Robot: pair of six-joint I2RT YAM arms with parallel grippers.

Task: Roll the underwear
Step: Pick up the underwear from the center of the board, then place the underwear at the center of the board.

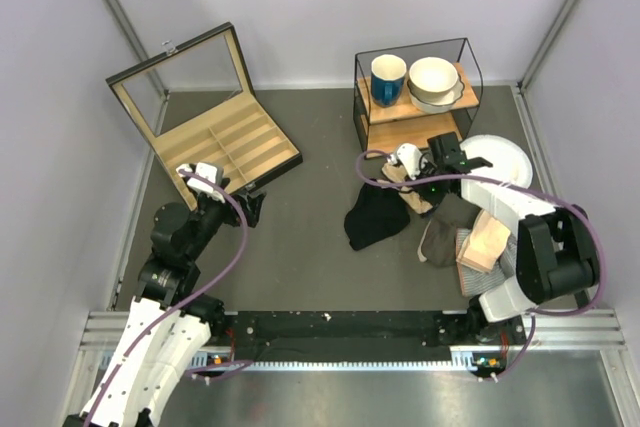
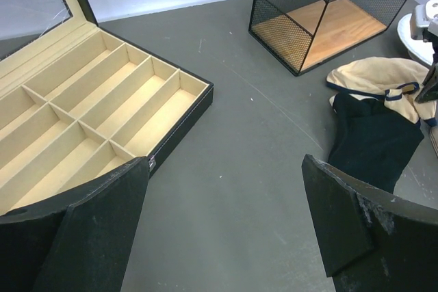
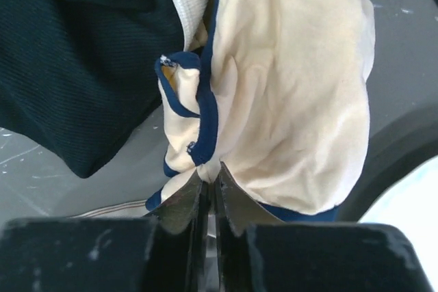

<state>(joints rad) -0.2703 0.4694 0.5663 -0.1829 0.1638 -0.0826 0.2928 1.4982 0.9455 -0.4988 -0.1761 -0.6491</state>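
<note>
The underwear (image 3: 294, 100) is a cream-beige garment with dark blue edging. It lies bunched on the mat just right of centre in the top view (image 1: 412, 190), partly over the black garment (image 1: 377, 215). My right gripper (image 3: 212, 179) is shut on a fold of the underwear's edge, and it shows in the top view (image 1: 420, 175) right at the garment. The left wrist view shows the underwear (image 2: 376, 76) at far right above the black garment (image 2: 373, 138). My left gripper (image 2: 226, 169) (image 1: 250, 205) is open and empty, held well above the mat beside the box.
An open compartment box (image 1: 215, 142) stands at back left. A wire shelf (image 1: 415, 97) holds a blue mug and bowls. A white plate (image 1: 500, 157) lies right of the shelf. A peach cloth with grey striped fabric (image 1: 482, 245) and a dark garment (image 1: 440, 232) lie near my right arm.
</note>
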